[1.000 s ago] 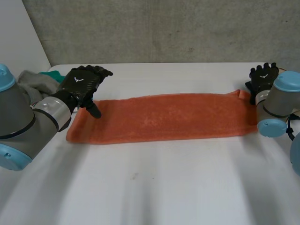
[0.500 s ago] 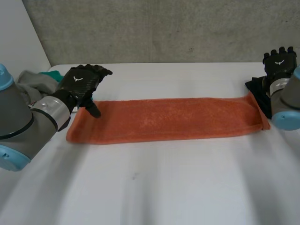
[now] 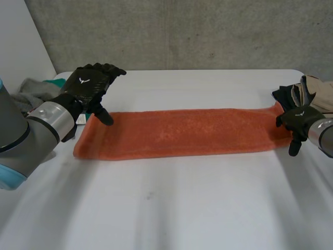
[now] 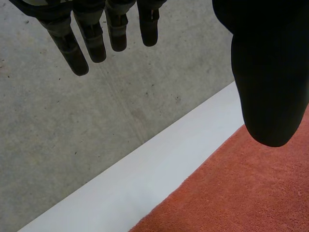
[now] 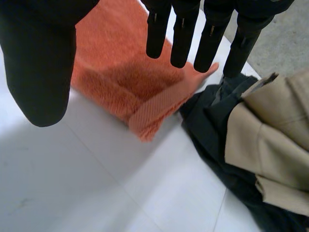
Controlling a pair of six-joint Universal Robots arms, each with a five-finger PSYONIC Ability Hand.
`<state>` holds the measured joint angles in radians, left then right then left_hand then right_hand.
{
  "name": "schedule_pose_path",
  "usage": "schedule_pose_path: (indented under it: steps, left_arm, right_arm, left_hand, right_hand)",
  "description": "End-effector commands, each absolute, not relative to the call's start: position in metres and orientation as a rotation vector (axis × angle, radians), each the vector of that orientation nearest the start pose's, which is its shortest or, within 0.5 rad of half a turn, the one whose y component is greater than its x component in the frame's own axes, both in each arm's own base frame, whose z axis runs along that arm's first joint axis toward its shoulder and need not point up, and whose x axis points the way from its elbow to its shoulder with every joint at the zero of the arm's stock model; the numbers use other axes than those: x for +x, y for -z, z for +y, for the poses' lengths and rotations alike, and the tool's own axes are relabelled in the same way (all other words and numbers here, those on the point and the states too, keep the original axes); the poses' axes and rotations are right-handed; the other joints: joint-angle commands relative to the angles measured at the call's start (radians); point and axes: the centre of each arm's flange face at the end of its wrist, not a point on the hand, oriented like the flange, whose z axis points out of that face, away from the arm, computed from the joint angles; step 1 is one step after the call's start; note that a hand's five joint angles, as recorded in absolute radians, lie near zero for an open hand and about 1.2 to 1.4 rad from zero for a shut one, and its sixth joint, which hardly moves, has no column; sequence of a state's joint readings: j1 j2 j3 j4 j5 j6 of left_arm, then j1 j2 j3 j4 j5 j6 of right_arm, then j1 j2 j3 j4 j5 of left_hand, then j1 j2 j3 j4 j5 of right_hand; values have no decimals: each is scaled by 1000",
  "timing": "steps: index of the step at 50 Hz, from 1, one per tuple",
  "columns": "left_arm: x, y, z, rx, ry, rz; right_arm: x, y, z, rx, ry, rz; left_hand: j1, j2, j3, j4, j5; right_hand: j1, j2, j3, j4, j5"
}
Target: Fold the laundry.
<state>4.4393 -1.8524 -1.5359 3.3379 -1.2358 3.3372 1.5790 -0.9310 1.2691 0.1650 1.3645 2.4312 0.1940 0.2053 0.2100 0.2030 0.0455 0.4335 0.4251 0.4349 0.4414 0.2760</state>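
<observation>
Orange towel (image 3: 182, 133) long axis 9–3 on tabletop (image 3: 166, 208). Left hand (image 3: 86, 87) at 9 o'clock end, right hand (image 3: 295, 121) at 3 o'clock end; both fingers straight, holding nothing.

One orange towel (image 3: 182, 133), two hands (image 3: 86, 86) (image 3: 297, 120), two clothes heaps (image 3: 31, 89) (image 3: 315, 89).

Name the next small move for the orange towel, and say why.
Probably lower the right hand onto the right-end corner of the orange towel and pinch it. The towel lies flat as a long strip, both hands are open and hold nothing, and the left hand is at the other end.
</observation>
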Motion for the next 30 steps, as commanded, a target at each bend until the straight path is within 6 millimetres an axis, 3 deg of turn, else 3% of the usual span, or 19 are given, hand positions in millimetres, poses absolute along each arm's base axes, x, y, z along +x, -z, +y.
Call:
schedule_pose_path:
  steps: [1,5,9,11,17,21,26,30]
  left_arm:
    - [-251,-243,-301,965,2340,2324]
    - [-252,-242,-301,967,2335,2330]
    - [-253,-242,-299,971,2338,2328]
    - [-253,-241,-299,973,2342,2324]
    - [-252,-242,-300,964,2353,2310]
    - [-252,-243,-301,963,2358,2304]
    - [-253,-243,-300,967,2359,2304]
    - [-252,-244,-300,962,2360,2304]
  right_arm:
    - [148,-129,-401,-1160,1828,2546]
    - [147,-118,-407,-1154,1859,2535]
    - [142,-110,-418,-1136,1915,2527]
    - [136,-108,-424,-1126,1955,2538]
    - [110,-115,-424,-1015,1969,2674]
    - [86,-135,-416,-953,2002,2724]
    - [56,-148,-415,-1017,2051,2783]
    - [47,-155,-419,-1175,2085,2831]
  left_hand:
    - [-19,-31,-36,-28,-45]
    - [-19,-31,-36,-28,-45]
    - [-19,-31,-36,-28,-45]
    - [-19,-31,-36,-28,-45]
    - [-19,-31,-36,-28,-45]
    - [-19,-31,-36,-28,-45]
    - [-19,-31,-36,-28,-45]
    - [-19,-31,-36,-28,-45]
  right_hand:
    - [90,99,89,82,73]
    - [128,137,127,120,111]
    - [553,561,552,545,536]
    - [961,970,960,953,944]
    - [963,971,961,955,946]
    - [963,971,961,955,946]
    - [963,971,961,955,946]
    - [963,971,961,955,946]
